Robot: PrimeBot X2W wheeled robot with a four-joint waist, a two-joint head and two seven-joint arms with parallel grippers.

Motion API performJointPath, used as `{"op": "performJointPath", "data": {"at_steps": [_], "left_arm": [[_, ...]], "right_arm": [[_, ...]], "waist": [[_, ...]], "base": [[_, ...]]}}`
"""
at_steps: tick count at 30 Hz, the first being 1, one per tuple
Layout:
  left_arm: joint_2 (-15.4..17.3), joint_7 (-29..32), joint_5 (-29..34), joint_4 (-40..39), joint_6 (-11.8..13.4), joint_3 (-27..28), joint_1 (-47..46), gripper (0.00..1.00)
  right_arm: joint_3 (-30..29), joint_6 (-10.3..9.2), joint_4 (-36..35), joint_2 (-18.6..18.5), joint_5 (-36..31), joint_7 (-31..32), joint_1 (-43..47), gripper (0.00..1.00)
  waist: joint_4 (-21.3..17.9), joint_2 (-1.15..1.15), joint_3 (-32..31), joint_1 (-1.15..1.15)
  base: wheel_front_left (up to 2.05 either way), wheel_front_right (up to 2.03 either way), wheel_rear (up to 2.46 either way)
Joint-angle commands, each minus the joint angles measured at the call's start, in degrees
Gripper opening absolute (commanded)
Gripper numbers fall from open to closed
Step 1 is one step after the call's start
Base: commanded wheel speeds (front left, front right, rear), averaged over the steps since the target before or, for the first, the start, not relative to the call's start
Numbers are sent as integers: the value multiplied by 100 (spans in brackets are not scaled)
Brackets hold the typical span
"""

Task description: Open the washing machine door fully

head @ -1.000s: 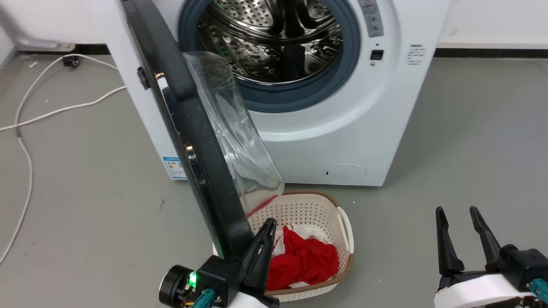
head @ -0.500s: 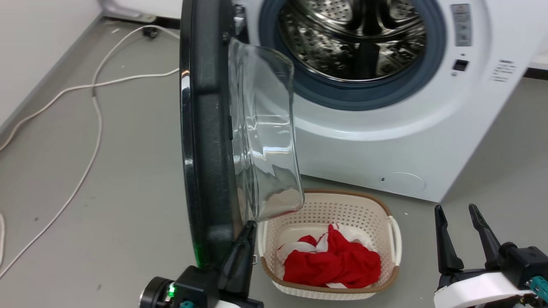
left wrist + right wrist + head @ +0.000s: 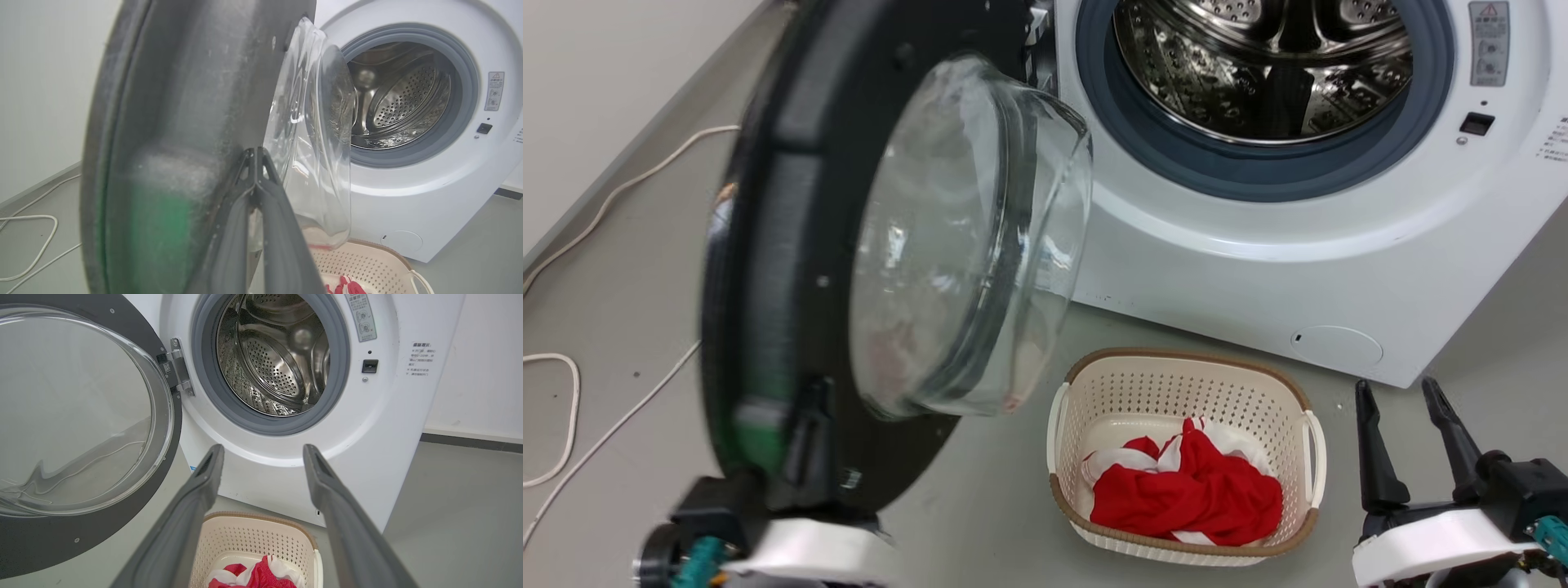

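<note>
**A:** Where does the large round, black-framed washing machine door (image 3: 890,245) stand?

**B:** It stands open, out to the left of the white washing machine (image 3: 1258,278). It hangs on a metal hinge (image 3: 179,367) at the left edge of the opening, with its inner face turned toward the head camera.

**A:** And the containers?

**B:** The steel drum (image 3: 1258,73) shows perforated walls and a raised paddle, inside a grey rubber ring (image 3: 1176,159). On the grey floor (image 3: 980,523) just in front of the machine sits a cream perforated plastic basket (image 3: 1176,392) with a brown rim. Crumpled red-and-white cloth (image 3: 1192,498) lies in it.

**A:** How does the door look?

**B:** The frame looks dusty in the left wrist view. The clear glass bowl (image 3: 980,245) bulges from its inner face and carries pale reflections. In the head view the lower left of the frame is blurred, with a green glow on it.

**A:** The grippers?

**B:** The left gripper (image 3: 256,153) has its fingers pressed together tip to tip, lying against the frame's inner face near the lower rim. I cannot tell whether they pinch any part of it. The right gripper (image 3: 1396,388) has its fingers spread and holds nothing. It is well apart from the door, to the right of the basket.

**A:** Anything else nearby?

**B:** A white cable (image 3: 572,392) loops on the floor left of the door, and a small round white flap (image 3: 1335,345) sits low on the machine's front.
</note>
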Motion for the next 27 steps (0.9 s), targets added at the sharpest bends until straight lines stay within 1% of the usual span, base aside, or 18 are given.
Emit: {"op": "performJointPath", "data": {"at_steps": [1, 4, 9, 14, 16, 21, 27], "left_arm": [[83, -99, -135, 122, 36, 266, -183, 0], [182, -217, -297, 392, 26, 570, -358, 0], [432, -365, -510, 925, -73, 995, -738, 0], [717, -502, -722, 1621, -163, 1425, -1107, 0], [857, -614, -847, 2096, -268, 1625, -1338, 0], [1133, -790, -967, 2932, -461, 1917, -1732, 0], [1287, -891, -898, 3603, -682, 2014, -2036, 0]], "right_arm": [[3, -3, -43, 7, -76, 19, -85, 100], [-15, -4, -89, 6, -124, 33, -110, 100], [-71, -4, -154, 5, -149, 87, -150, 100], [-93, -4, -194, 5, -167, 121, -186, 100], [-108, -4, -217, 5, -201, 141, -244, 100], [-119, -4, -237, 6, -223, 149, -273, 100], [-114, -4, -215, 6, -222, 170, -282, 100]], "waist": [[-20, 0, 53, 0], [-57, 0, 124, 0], [-137, 0, 250, 0], [-212, 0, 336, 0], [-251, 0, 391, 0], [-301, 0, 447, 0], [-355, 0, 425, 0]], "base": [[0, 0, 0], [0, 0, 0], [0, 0, 0], [0, 0, 0], [0, 0, 0], [0, 0, 0], [0, 0, 0]]}}
